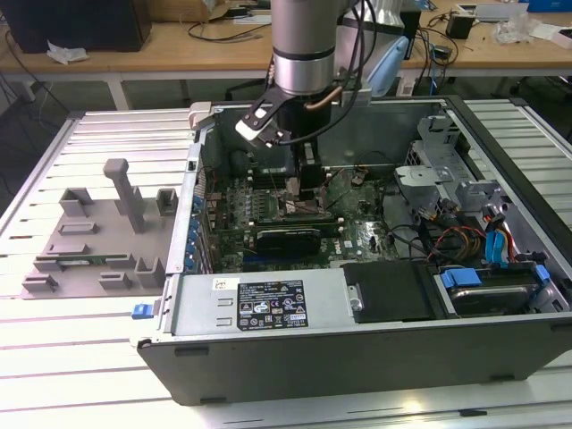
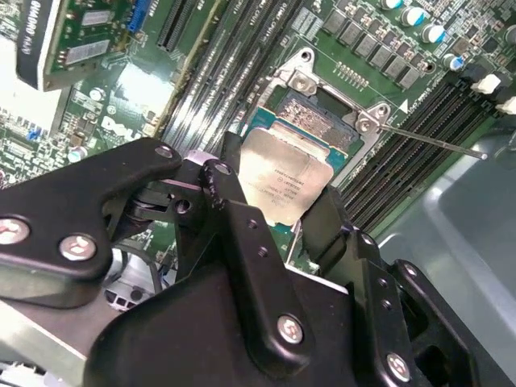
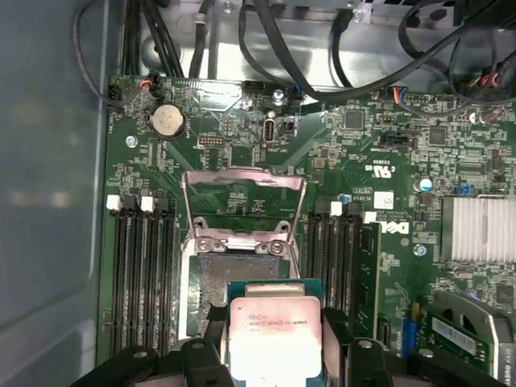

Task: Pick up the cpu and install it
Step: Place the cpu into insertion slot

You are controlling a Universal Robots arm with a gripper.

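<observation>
Second wrist view: my fingers (image 2: 322, 226) grip the cpu (image 2: 286, 181) by two opposite edges, silvery plate up, over the open socket (image 2: 322, 109) on the green motherboard (image 2: 355, 76); whether it touches the socket I cannot tell.

**Tight room over the open socket**

The gripper (image 2: 278, 216), closed on the cpu (image 2: 282, 181), hangs low inside the open case (image 1: 357, 357). Beneath it the socket (image 3: 234, 278) lies uncovered. Its metal frame (image 3: 242, 201) is swung up at one edge, and a thin lever rod (image 2: 427, 141) juts out to one side. Low memory slots (image 3: 141, 274) flank the socket on both sides. In the exterior view the black card (image 1: 286, 239) stands just beside the gripper. Cables (image 3: 322, 48) crowd the case wall beyond the board.
</observation>
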